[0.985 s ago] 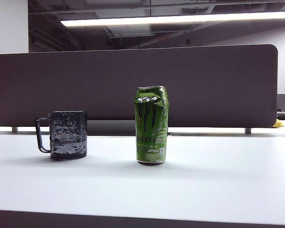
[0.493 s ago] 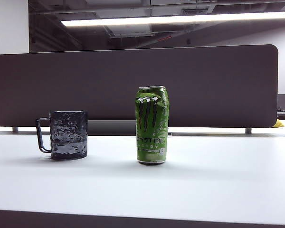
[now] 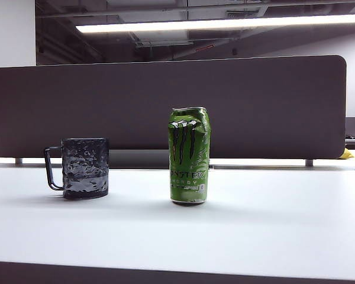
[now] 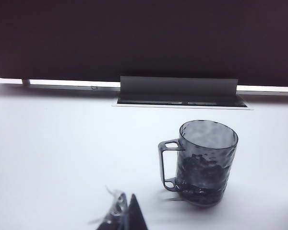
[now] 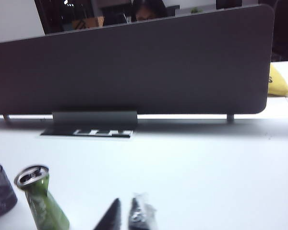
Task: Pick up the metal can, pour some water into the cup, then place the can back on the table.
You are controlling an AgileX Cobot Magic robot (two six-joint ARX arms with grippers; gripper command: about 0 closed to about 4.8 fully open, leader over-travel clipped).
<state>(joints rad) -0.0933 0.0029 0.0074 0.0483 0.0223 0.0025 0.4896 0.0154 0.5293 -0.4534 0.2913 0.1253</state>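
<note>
The can (image 3: 189, 157) stands upright near the middle of the white surface (image 3: 272, 225), tall and slim, bright green with a black claw logo, white lettering and silver rims, its upper body visibly dented. Well to its left in the exterior view sits the cup (image 3: 84, 168), short, dark and translucent, with a dimpled wall and a thin angular handle pointing away from the can; the two stand apart, nothing touching either. Behind both runs the dark divider (image 3: 165, 106). No arm shows in the exterior view. The left hand (image 4: 124, 215) appears only as dark fingertips at the edge of its wrist view, well above the surface and near the cup (image 4: 206, 163), clear of it; the tips sit close together with barely a gap, holding nothing. The right hand (image 5: 127, 215) shows two dark tips with a narrow gap between them, gripping nothing, hovering over the surface beside the can (image 5: 41, 201), whose silver top with its tab faces the camera. Only a sliver of the cup (image 5: 1, 196) is seen there, cut off at the frame edge, and the can's base is cropped too. A yellow object (image 5: 278, 81) lies past the divider's end, too partial to identify.
</note>
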